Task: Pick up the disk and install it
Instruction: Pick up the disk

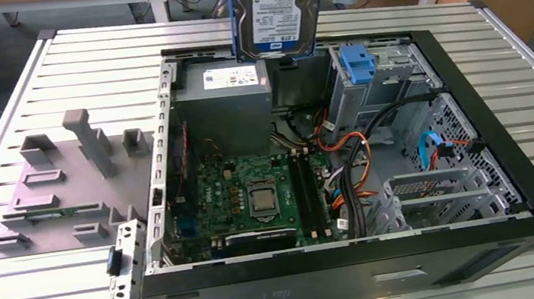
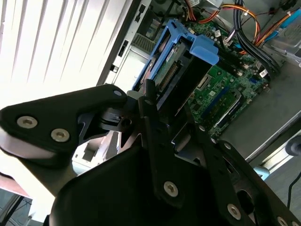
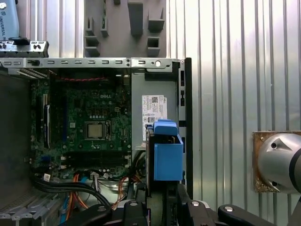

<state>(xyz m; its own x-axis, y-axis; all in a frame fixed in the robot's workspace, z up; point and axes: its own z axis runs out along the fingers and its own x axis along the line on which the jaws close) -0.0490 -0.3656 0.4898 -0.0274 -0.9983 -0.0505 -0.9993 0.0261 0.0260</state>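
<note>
The disk (image 1: 279, 10) was up high
The gripper (image 2: 168, 102) squeezed it tight (blue rails and all) above the open computer case (image 1: 363, 264).

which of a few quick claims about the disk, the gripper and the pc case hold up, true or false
1. The disk is held in the air above the case. True.
2. The gripper is open and empty. False: it is shut on the disk.
3. The case is closed. False: it is open and its motherboard shows.
4. A blue bracket sits inside the case. True.
</note>
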